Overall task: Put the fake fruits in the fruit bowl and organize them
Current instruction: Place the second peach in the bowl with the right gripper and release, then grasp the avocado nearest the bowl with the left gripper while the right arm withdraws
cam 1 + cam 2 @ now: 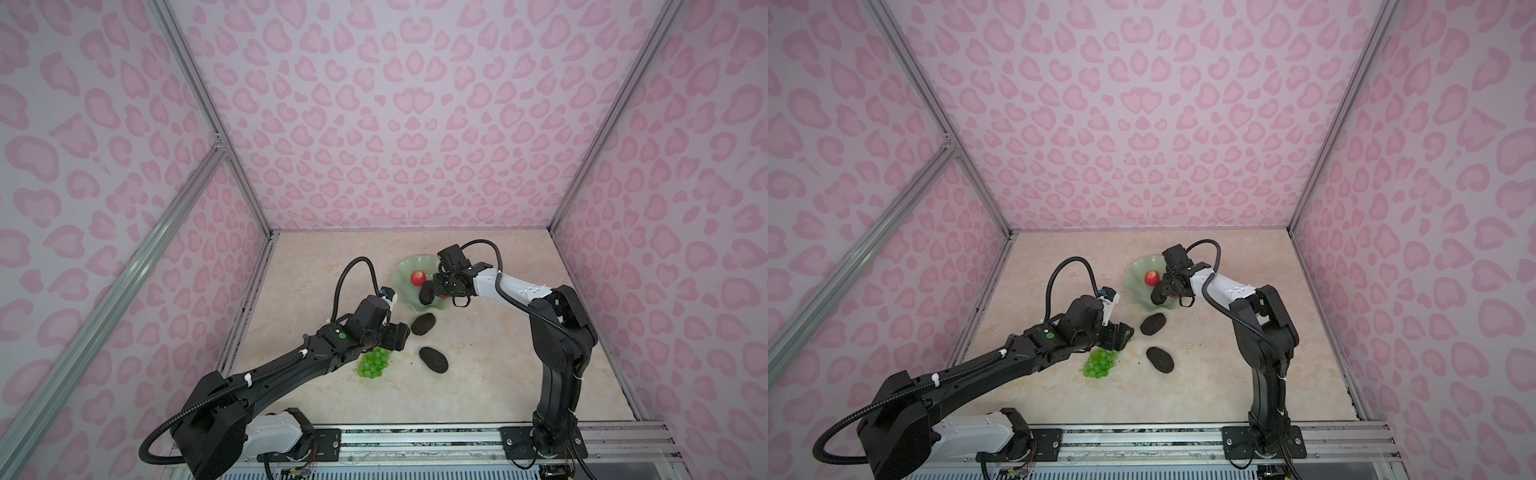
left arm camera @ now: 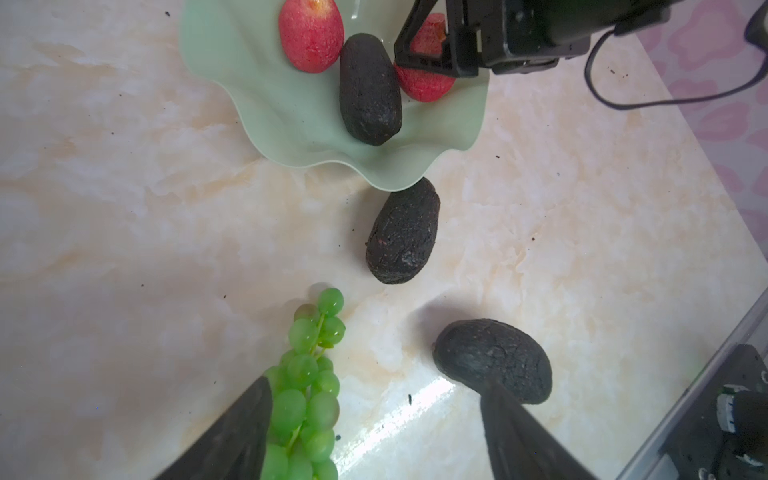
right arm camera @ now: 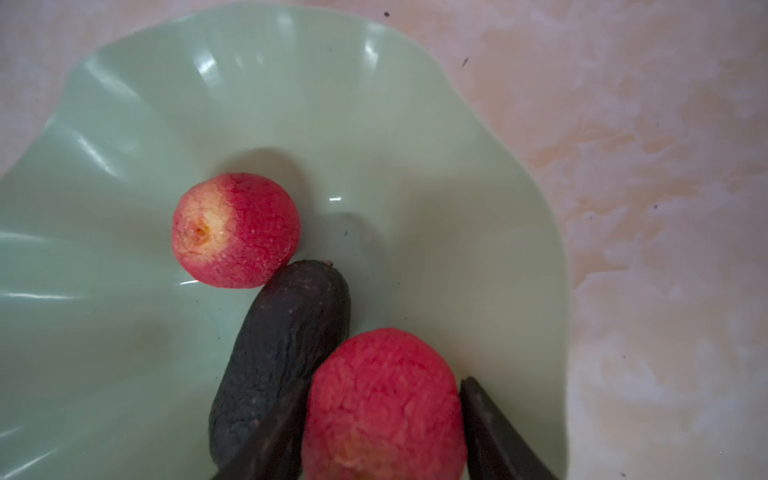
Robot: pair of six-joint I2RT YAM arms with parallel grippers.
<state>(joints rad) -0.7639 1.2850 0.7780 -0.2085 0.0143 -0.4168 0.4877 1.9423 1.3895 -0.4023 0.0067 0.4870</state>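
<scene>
The pale green fruit bowl holds a red apple, a dark avocado and a second apple. My right gripper is low over the bowl, open, with that second apple resting between its fingers. Two more avocados and the green grapes lie on the table. Above the grapes and the nearer avocado hovers my left gripper, open and holding nothing.
The marble tabletop is boxed in by pink patterned walls with metal frame posts. A metal rail carrying both arm bases runs along the front edge. Dark crumbs speckle the table.
</scene>
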